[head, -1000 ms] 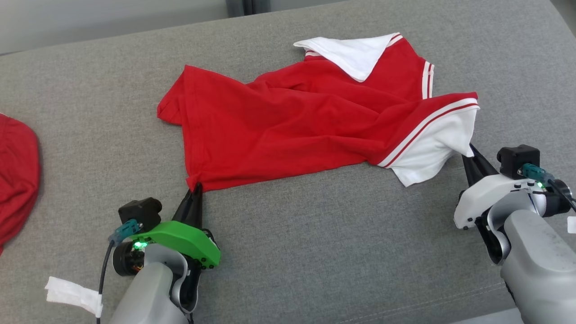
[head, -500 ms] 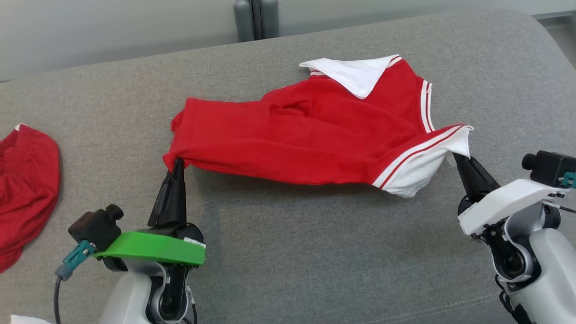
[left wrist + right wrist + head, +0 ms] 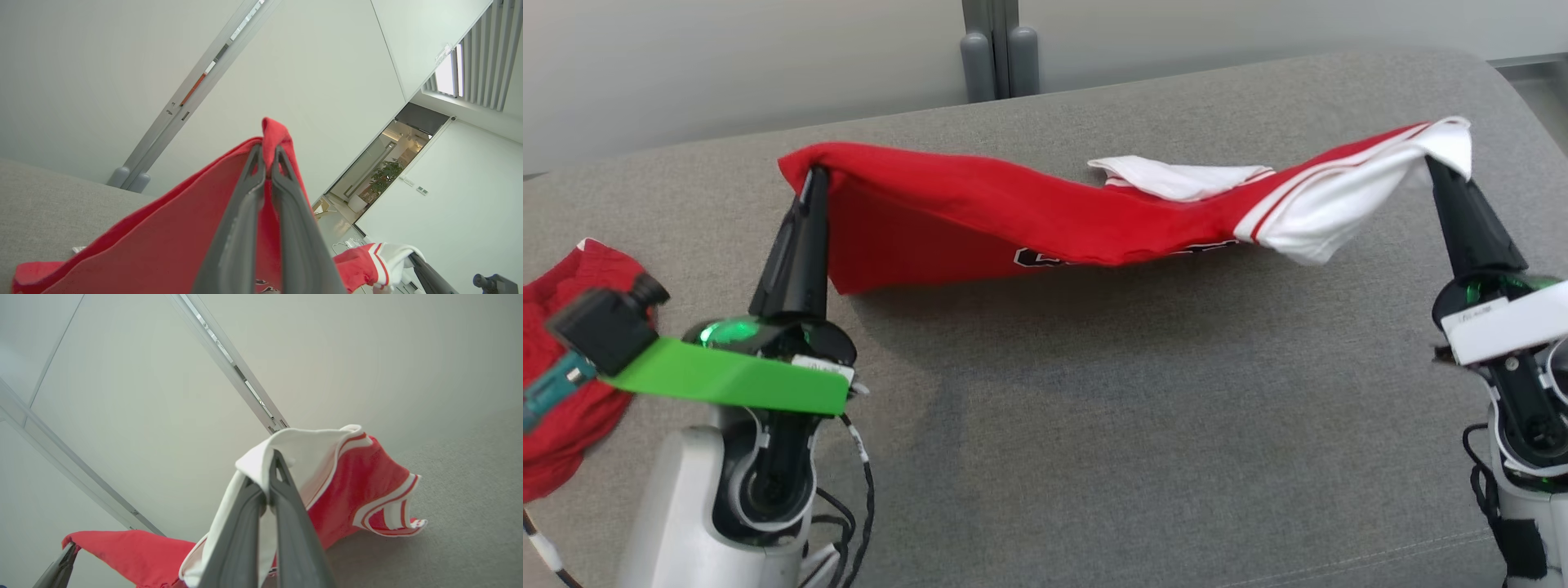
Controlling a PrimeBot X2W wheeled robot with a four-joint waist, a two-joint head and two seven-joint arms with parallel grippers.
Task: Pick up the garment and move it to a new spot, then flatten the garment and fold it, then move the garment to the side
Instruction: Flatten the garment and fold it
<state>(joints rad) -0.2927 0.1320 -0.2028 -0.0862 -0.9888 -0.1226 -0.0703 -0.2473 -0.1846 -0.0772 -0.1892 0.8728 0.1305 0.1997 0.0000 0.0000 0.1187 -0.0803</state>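
The garment (image 3: 1013, 212) is a red shirt with white, red-striped sleeves, and it hangs stretched between both grippers above the grey cushion (image 3: 1094, 425). My left gripper (image 3: 810, 175) is shut on its red corner at the left; the left wrist view shows that corner (image 3: 273, 134) pinched between the fingers. My right gripper (image 3: 1437, 167) is shut on the white sleeve edge at the right, and the sleeve (image 3: 302, 457) drapes over the fingertips in the right wrist view. The middle of the shirt sags toward the cushion, and black lettering shows on its underside.
A second red garment (image 3: 564, 367) lies crumpled at the cushion's left edge, beside my left arm. A pale wall with a grey post (image 3: 996, 49) rises behind the cushion. Bare grey fabric stretches in front of the hanging shirt.
Both grippers have risen and moved apart, lifting the shirt off the cushion and stretching it. The head camera has tilted up, so the whole scene sits lower in the picture.
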